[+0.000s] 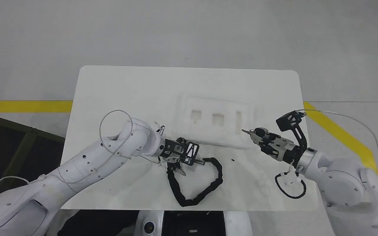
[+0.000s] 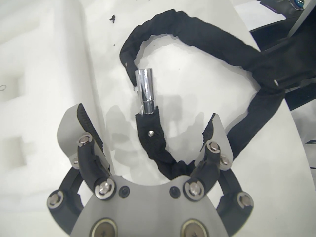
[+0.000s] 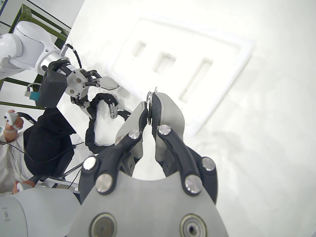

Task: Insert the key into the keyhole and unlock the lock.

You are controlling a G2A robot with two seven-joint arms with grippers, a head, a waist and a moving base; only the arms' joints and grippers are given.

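Pinching the key (image 3: 149,99) flat between the pads of my right pincer (image 3: 149,110), I hold it in the air toward the right edge of the desk (image 1: 118,88), its tip poking just past the fingertips. The lock's chrome cylinder (image 2: 145,91) lies well apart from it, near the front edge of the desk. It joins the two ends of the black sleeved chain (image 2: 209,43), which loops along that edge. My left pincer (image 2: 147,122) is spread wide, one finger on each side of the sleeve just behind the cylinder, clamping nothing. A white foam tray (image 3: 222,43) sits at the middle of the desk, just beside the lock.

My worry is the loose cylinder. If I push the key at it before my left pincer closes, it will likely roll or slide away. The key could also twist in my thin grip if it meets the keyhole off-line, and jam or drop.
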